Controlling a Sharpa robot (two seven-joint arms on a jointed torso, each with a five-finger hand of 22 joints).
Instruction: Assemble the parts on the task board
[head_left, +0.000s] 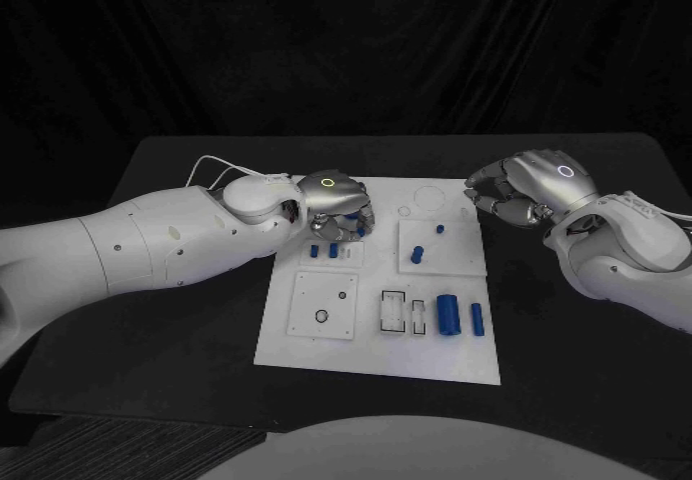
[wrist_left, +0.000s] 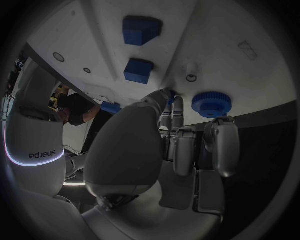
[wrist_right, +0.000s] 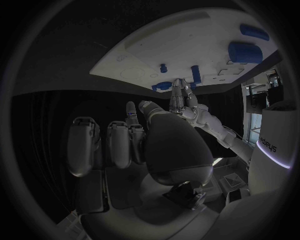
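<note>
Left arm reaches in across the tabletop (head_left: 173, 330); left hand (head_left: 335, 200) sits palm-down over the upper left part of the task board (head_left: 378, 350). In the left wrist view its fingers (wrist_left: 181, 150) point down at the white plate, tips close together beside a round blue toothed part (wrist_left: 211, 104). Whether the tips pinch anything or touch that part cannot be told: thumb and palm cover the contact point.

Right hand (head_left: 531, 185) is raised just off the board's upper right corner, over the dark tabletop, fingers curled inward. Right wrist view shows those fingers (wrist_right: 84, 145) side by side with nothing between them and the palm.

On the board, head view: two short blue parts (head_left: 326, 250) just below the left hand, partly hidden by its fingers; a small blue peg (head_left: 418, 254) and a smaller one (head_left: 440, 228) standing in the raised square plate at upper right; a thick blue cylinder (head_left: 449, 314) and a thinner blue bar (head_left: 477, 319) lying side by side at lower right; a dark ring (head_left: 320, 317) in the lower left square.

The toothed part is seen from both wrists; from the head camera the hand partly covers it. The left wrist also shows two blue blocks (wrist_left: 141, 30) further along the board.
</note>
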